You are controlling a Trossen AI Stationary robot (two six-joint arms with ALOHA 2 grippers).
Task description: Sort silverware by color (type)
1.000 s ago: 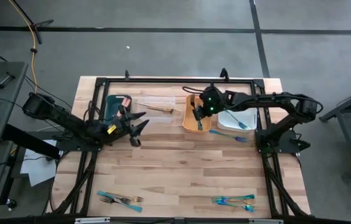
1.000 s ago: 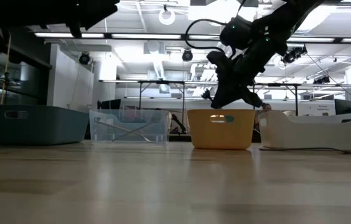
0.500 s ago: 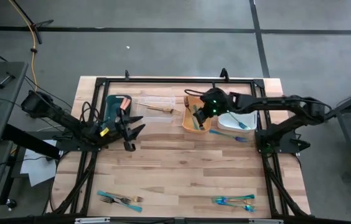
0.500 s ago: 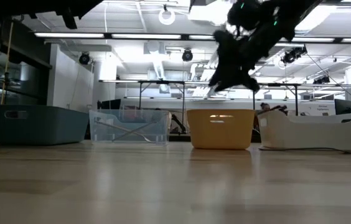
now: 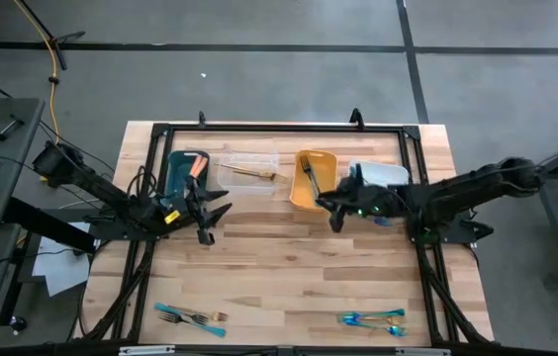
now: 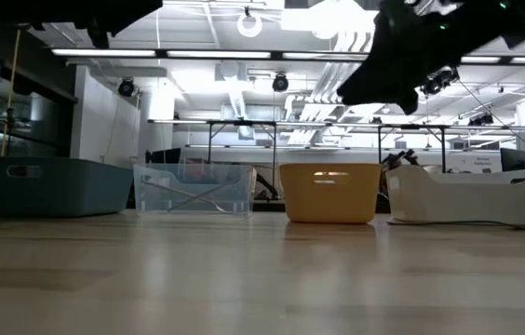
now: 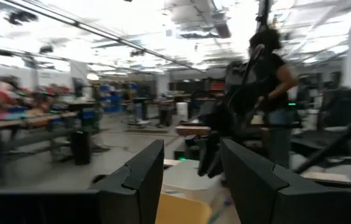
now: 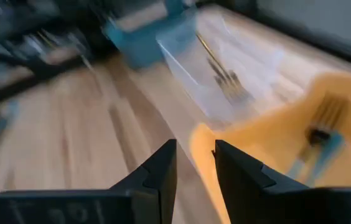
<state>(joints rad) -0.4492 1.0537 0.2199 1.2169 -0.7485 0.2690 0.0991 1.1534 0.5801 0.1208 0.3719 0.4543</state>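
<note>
Four bins line the bench's [image 5: 289, 267] upper edge as colour targets: a dark fork [image 5: 308, 175] lies in the orange bin [image 5: 325, 161], a gold one [image 5: 255, 173] in the clear bin [image 5: 232, 159]. The right hand [image 5: 332, 211], just below the orange bin, is slightly parted and empty; the left hand [image 5: 207, 212], spread and empty, hangs centre-left. Unsorted forks [image 5: 190, 316] lie lower left, teal ones [image 5: 371, 318] lower right. The wrist views are blurred, and the teal and white bins' contents are hard to make out.

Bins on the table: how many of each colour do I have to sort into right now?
teal bin: 1
clear bin: 1
orange bin: 1
white bin: 1
Total: 4 bins, in one row along the far side of the table.
</note>
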